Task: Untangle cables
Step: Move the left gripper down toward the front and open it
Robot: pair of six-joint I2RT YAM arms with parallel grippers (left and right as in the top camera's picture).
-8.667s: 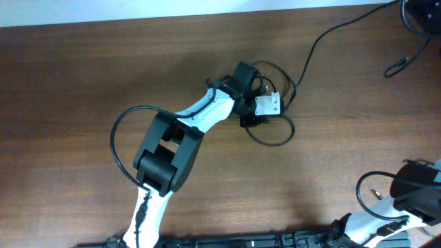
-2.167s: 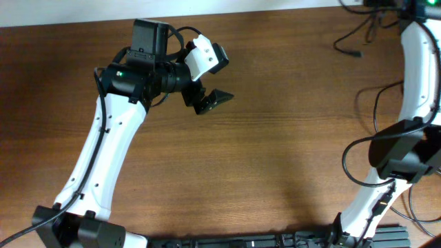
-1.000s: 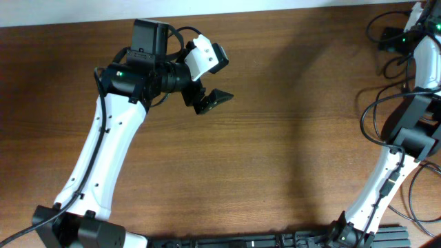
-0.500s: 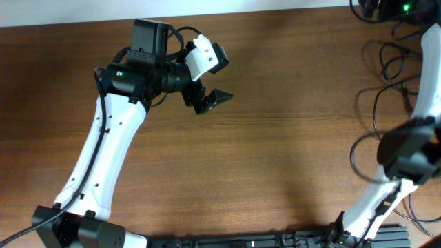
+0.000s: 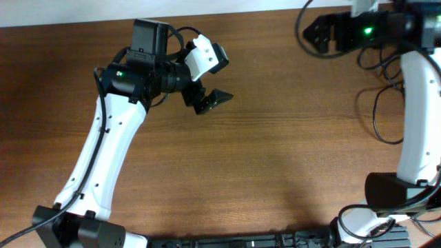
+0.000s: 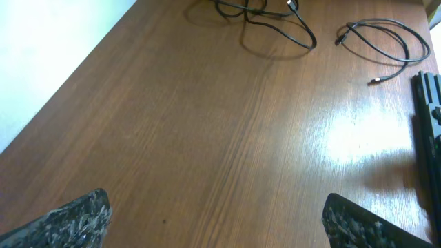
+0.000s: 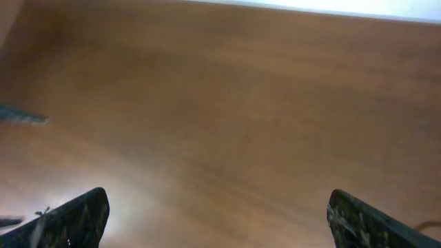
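Thin black cables show at the far end of the left wrist view: a bunched cable (image 6: 265, 17) with a light plug, and a separate loose loop (image 6: 383, 40) with small plugs at its ends. From overhead, thin black loops (image 5: 376, 114) lie at the right by the right arm. My left gripper (image 5: 219, 77) hovers open over bare wood, far left of the cables; its fingertips (image 6: 86, 210) frame empty table. My right gripper (image 5: 311, 31) is at the far edge, open, with only blurred wood between its fingertips (image 7: 83, 210).
The wooden table (image 5: 275, 158) ends at a white strip along the far side. A black rail (image 6: 427, 117) runs along the front edge. The right arm's white link (image 5: 417, 117) stands beside the cable loops.
The right arm has swung left along the far edge, its gripper now over the table's upper right. The left arm has risen and opened its gripper.
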